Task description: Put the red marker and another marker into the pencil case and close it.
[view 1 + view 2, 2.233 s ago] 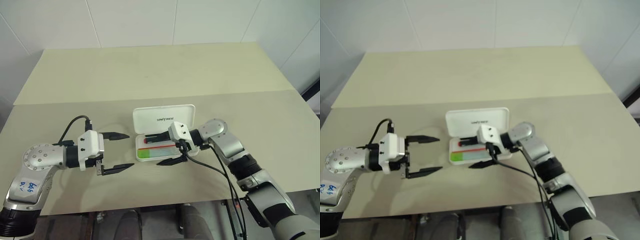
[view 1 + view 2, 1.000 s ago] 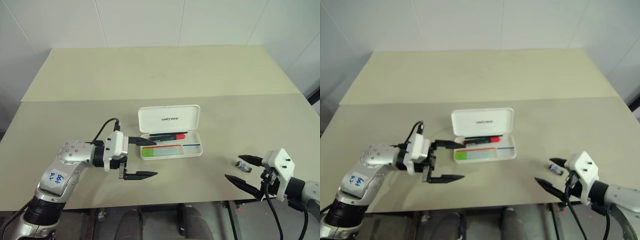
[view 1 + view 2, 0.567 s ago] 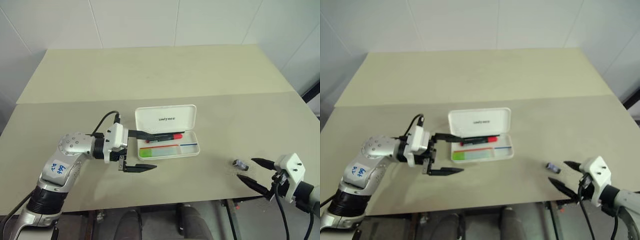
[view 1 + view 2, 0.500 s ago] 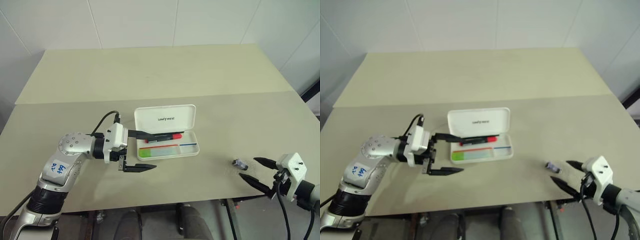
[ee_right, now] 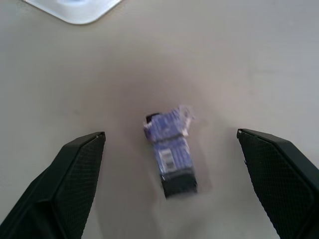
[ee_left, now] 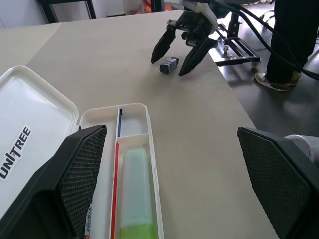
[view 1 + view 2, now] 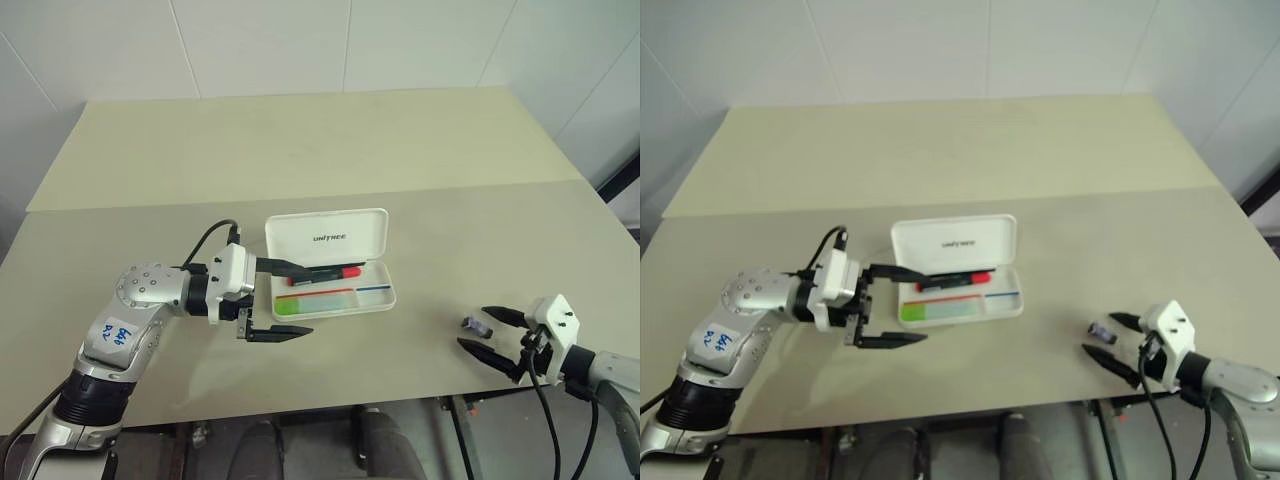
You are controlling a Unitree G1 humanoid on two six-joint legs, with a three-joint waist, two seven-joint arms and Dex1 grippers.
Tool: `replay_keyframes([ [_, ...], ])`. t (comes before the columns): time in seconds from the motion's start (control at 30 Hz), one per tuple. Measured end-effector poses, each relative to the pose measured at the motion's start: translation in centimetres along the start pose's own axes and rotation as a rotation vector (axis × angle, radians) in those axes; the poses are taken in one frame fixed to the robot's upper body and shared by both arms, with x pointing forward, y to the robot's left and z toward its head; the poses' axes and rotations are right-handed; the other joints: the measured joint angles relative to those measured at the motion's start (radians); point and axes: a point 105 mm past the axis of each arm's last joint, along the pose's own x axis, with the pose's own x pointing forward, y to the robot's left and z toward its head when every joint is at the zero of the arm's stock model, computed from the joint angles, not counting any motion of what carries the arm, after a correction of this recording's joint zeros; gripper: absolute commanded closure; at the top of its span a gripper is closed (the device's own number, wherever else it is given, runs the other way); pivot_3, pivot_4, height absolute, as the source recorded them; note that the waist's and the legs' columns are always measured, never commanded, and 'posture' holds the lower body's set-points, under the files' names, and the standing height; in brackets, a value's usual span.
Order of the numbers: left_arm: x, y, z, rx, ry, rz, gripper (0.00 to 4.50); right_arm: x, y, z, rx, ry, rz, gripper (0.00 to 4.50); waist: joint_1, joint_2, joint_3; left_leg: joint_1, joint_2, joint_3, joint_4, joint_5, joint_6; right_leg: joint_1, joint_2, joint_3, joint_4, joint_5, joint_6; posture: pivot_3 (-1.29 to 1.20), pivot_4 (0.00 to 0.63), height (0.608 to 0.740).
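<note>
**Red marker in the case, lid still up, right tool reaching for a stub**

The case (image 7: 330, 288) lies open near the middle of the counter (image 7: 300, 150), its lid (image 7: 326, 237) standing up at the back. The red marker (image 7: 325, 272) lies in the rear compartment, and a green item (image 7: 318, 304) in the front one, cap toward the robot's left. The purple stub must still go in before closing.

The left tool (image 7: 281, 299) is spread wide and holds nothing; one finger reaches over the case's left end near the red marker, the other hangs just in front of the case.

The right tool (image 7: 491, 335) is also wide and empty, well apart from the case at the counter's near right edge, straddling a small dark purple stub (image 5: 171, 151) (the task's other marker).

Risks, as I judge them: the right tool may knock the stub off the nearby edge. The left finger over the case could catch the red marker or shove the light case sideways, and a lid pushed from one end may not latch.
</note>
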Motion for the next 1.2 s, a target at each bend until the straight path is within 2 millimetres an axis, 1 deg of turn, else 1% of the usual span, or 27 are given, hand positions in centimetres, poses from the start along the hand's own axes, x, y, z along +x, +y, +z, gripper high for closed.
replay_keyframes([
  [0.07,0.0,0.0,0.0,0.0,0.001,0.002,0.0,0.3,0.1,0.1,-0.002,-0.003,0.009,0.03,0.0,0.0,0.0,0.0,0.0,0.0,0.0,0.0,0.0,0.0,0.0,0.0,0.0,0.0,0.0,0.0,0.15,0.74],
  [0.1,0.0,0.0,0.0,0.001,0.001,0.004,0.0,0.5,0.1,0.1,-0.002,-0.005,0.013,0.4,0.0,0.0,0.0,0.0,0.0,0.0,0.0,0.0,0.0,0.0,0.0,0.0,0.0,0.0,0.0,0.0,0.15,0.74],
  [0.13,0.0,0.1,0.0,0.001,0.002,0.006,0.0,0.5,-0.1,0.1,0.0,-0.006,0.009,0.61,-0.001,0.0,0.0,0.0,0.0,0.0,0.0,0.0,0.0,0.0,0.0,0.001,0.0,0.0,0.0,0.0,0.15,0.74],
  [0.33,-0.1,0.1,0.0,0.003,0.006,0.01,0.0,0.0,-1.1,-0.5,0.004,0.007,-0.023,2.81,0.001,0.0,0.0,0.0,0.0,0.0,0.0,0.0,0.0,0.0,0.001,0.001,0.0,0.0,0.0,0.0,0.15,0.74],
  [0.4,-0.2,0.2,0.0,0.004,0.008,0.014,0.0,-0.2,-1.2,-0.6,0.005,0.009,-0.017,3.52,0.002,-0.001,0.0,0.0,0.0,0.0,0.0,0.0,0.0,0.0,0.001,0.001,0.0,0.0,0.0,0.0,0.15,0.74],
  [0.43,-0.3,0.2,0.1,0.005,0.008,0.017,0.0,-0.2,-1.2,-0.6,0.008,0.007,-0.012,3.86,0.002,-0.001,0.0,0.0,0.0,0.0,0.0,0.0,0.0,0.0,0.001,0.001,0.0,0.0,0.0,0.0,0.15,0.74],
  [0.47,-0.3,0.2,0.1,0.006,0.007,0.018,0.0,-0.2,-1.2,-0.6,0.008,0.004,-0.01,4.09,0.002,-0.001,0.0,0.0,0.0,0.0,0.001,0.0,0.0,0.0,0.001,0.001,0.0,0.0,0.0,0.0,0.15,0.74],
  [0.6,-0.3,0.3,0.1,0.007,0.007,0.02,0.0,-0.2,-1.3,-0.5,-0.002,0.002,-0.01,4.09,0.002,-0.001,0.0,0.0,0.0,0.0,0.001,0.0,0.0,0.0,0.001,0.001,0.0,0.0,0.0,0.0,0.15,0.74],
  [0.7,-0.4,0.3,0.1,0.008,0.011,0.023,0.0,0.2,-1.4,0.4,-0.028,-0.003,0.0,4.09,0.0,-0.001,0.0,0.0,0.0,0.0,0.001,0.0,0.0,0.0,0.001,0.001,0.0,0.001,0.0,0.0,0.15,0.74],
  [0.9,-0.7,0.2,-0.2,0.001,0.021,0.029,0.0,2.3,-0.3,5.4,-0.159,-0.102,0.087,4.09,-0.005,-0.001,0.0,0.001,0.001,-0.001,0.0,0.0,0.0,-0.001,0.003,0.002,0.001,0.001,0.0,0.0,0.15,0.74],
  [1.07,-0.9,0.2,-0.2,0.007,0.035,0.041,0.0,5.1,2.6,9.9,-0.269,-0.178,0.282,4.09,-0.003,-0.001,0.0,0.0,0.001,0.0,0.0,0.0,0.0,-0.002,0.003,0.003,0.001,0.001,0.0,0.0,0.15,0.74],
  [1.13,-0.9,0.1,-0.2,0.01,0.036,0.041,0.0,5.8,3.5,10.7,-0.302,-0.186,0.351,4.09,-0.001,-0.001,0.0,0.0,0.001,0.0,-0.001,0.0,0.0,-0.002,0.003,0.003,0.001,0.001,0.0,0.0,0.15,0.74],
  [1.2,-0.9,0.0,-0.3,0.008,0.038,0.044,0.0,6.4,4.1,10.9,-0.312,-0.182,0.406,4.09,0.004,-0.001,0.0,-0.001,0.001,0.0,-0.001,0.0,0.0,-0.002,0.002,0.003,0.001,0.001,0.0,0.0,0.15,0.74],
])
